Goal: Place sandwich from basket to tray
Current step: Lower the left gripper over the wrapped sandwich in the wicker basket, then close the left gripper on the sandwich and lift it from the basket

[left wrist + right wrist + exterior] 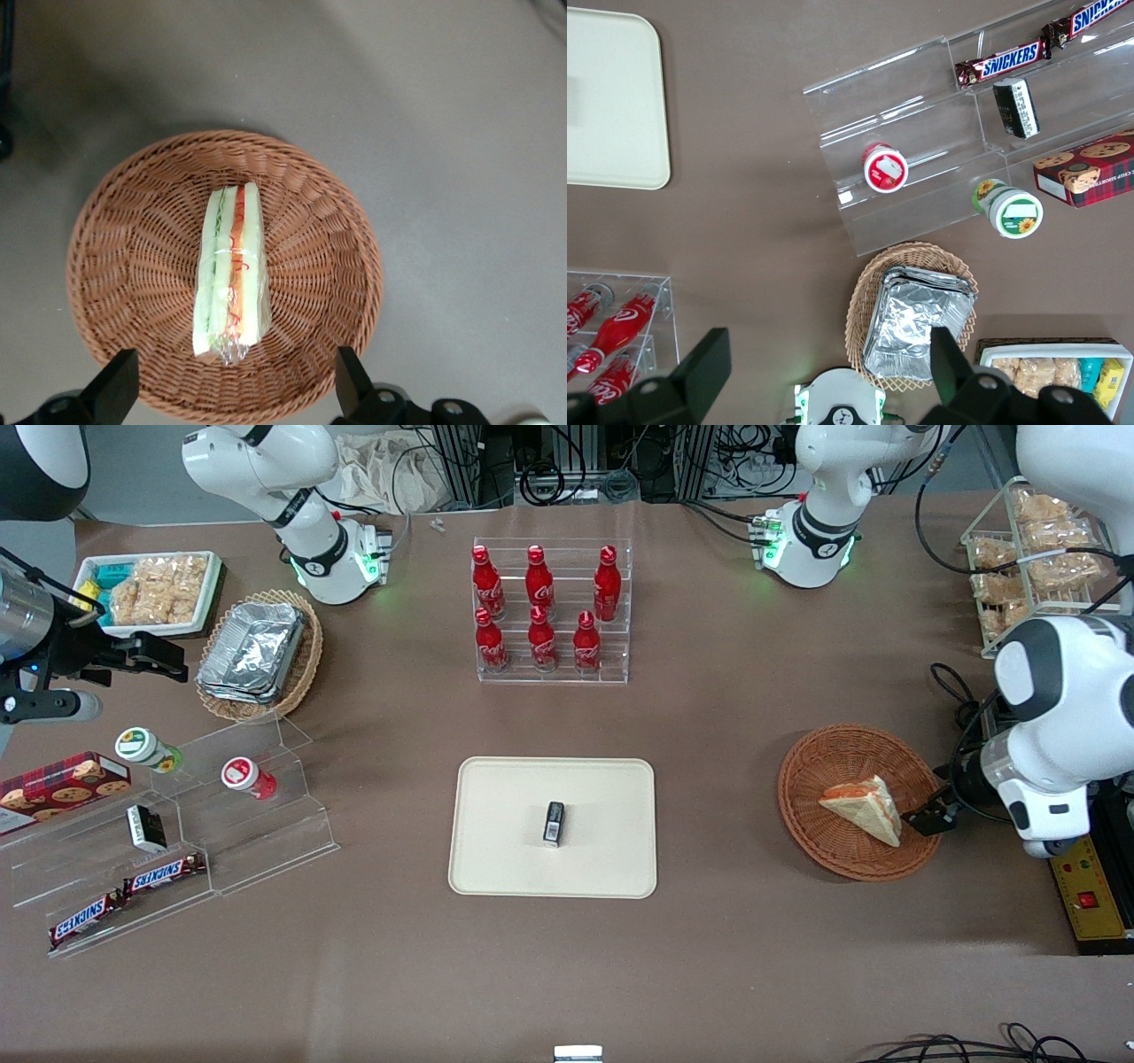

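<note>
Brown table (726, 797) with the sandwich (864, 806) lying in the round reddish-brown basket (824, 766) toward the working arm's end; its striped filling edge faces up in the left wrist view (230, 274), wrapped in clear film. The gripper (930, 817) hangs at the basket's rim, just beside the sandwich, fingers (113, 385) spread wide apart and holding nothing. The cream tray (496, 850) sits mid-table, well apart from the basket, with a small black packet (554, 823) lying at its centre; bare tabletop lies between tray and basket. Farther from the front camera than the tray, a clear tiered rack (620, 611) holds six red bottles (542, 607). Toward the parked arm's end: an oval tan basket (301, 664) of foil containers (252, 651), a white tray of snack bags (151, 589), and clear stepped shelves (266, 841) with two cups (248, 777), chocolate bars (164, 874) and a cookie box (62, 781). Cables and equipment frames line the table's edge by the arm bases.
</note>
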### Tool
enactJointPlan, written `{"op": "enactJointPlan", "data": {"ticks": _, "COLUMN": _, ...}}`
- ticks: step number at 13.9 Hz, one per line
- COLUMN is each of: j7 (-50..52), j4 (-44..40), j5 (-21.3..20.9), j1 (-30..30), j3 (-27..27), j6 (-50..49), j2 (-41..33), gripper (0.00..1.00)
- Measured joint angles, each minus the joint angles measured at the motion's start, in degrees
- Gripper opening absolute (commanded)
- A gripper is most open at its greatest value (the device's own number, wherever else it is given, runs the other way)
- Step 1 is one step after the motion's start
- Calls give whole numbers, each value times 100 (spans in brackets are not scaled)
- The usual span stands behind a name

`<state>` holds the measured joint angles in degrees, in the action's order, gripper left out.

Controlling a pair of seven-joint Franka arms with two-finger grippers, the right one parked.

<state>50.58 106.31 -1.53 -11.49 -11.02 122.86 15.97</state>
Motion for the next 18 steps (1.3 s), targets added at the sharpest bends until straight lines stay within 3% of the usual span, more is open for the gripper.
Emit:
{"op": "enactJointPlan", "data": {"ticks": 6, "j7": 216, "j4": 1225, "j5": 1, "j1": -10, "j3": 37, "j6": 1523, "j2": 68, "gripper": 100}}
{"op": "enactJointPlan", "data": {"ticks": 14, "j7": 237, "j4": 1676, "j5": 3, "j1": -87, "j3": 83, "j6": 1736, "j2": 256, "gripper": 100}}
{"op": "enactJointPlan", "data": {"ticks": 15, "j7": 245, "j4": 1685, "j5": 3, "j1": -86, "j3": 83, "j6": 1817, "j2": 314, "gripper": 82}}
{"op": "enactJointPlan", "data": {"ticks": 17, "j7": 401, "j4": 1694, "j5": 7, "j1": -81, "j3": 80, "j6": 2136, "j2": 488, "gripper": 14}}
{"op": "enactJointPlan", "data": {"ticks": 18, "j7": 495, "j4": 1684, "j5": 7, "j1": -78, "j3": 71, "j6": 2232, "j2": 569, "gripper": 0}}
